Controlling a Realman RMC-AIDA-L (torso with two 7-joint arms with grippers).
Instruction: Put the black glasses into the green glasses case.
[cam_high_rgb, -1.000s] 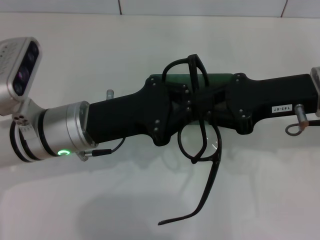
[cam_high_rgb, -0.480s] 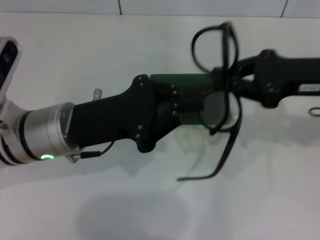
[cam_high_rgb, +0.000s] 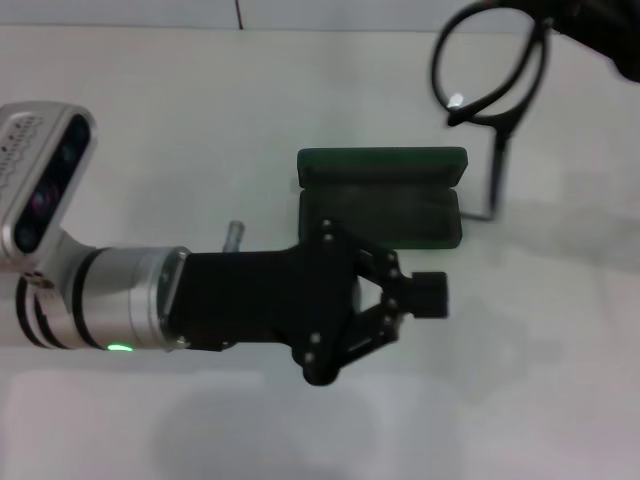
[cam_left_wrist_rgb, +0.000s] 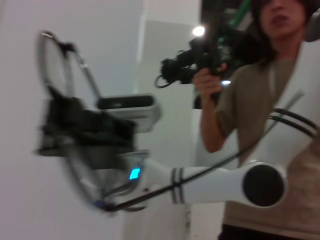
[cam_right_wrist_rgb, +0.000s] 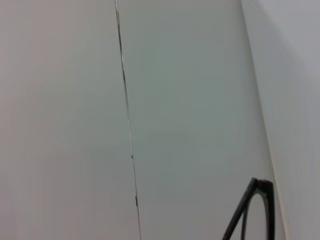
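Hanging high at the far right of the head view, the thin black-framed glasses with roundish clear lenses (cam_high_rgb: 490, 70) are carried clear of the white tabletop (cam_high_rgb: 200, 120) by the right gripper (cam_high_rgb: 585, 20), of which only a dark edge shows at the top corner; it appears to be clamped on the frame at the bridge, though the contact itself is cut off from view. One slender temple arm droops down past the far right corner of the dark green rectangular hard case (cam_high_rgb: 380, 200), which lies open, lid back, its matte dark lining facing up. The spectacles look very light, springy in the temples and easily bent or scratched, so I judge the bridge or the rim by the hinge the safest hold, never the lenses or the thin arm tips; the glossy frame could slip in hard fingers. The case seems rigid, rounded at the corners and shallow, so the open temple would probably need folding or careful angling to fit. The left gripper (cam_high_rgb: 425, 297), chunky matte black plastic on a brushed silver wrist, hovers just nearside of the case with fingers nearly closed and nothing in them.
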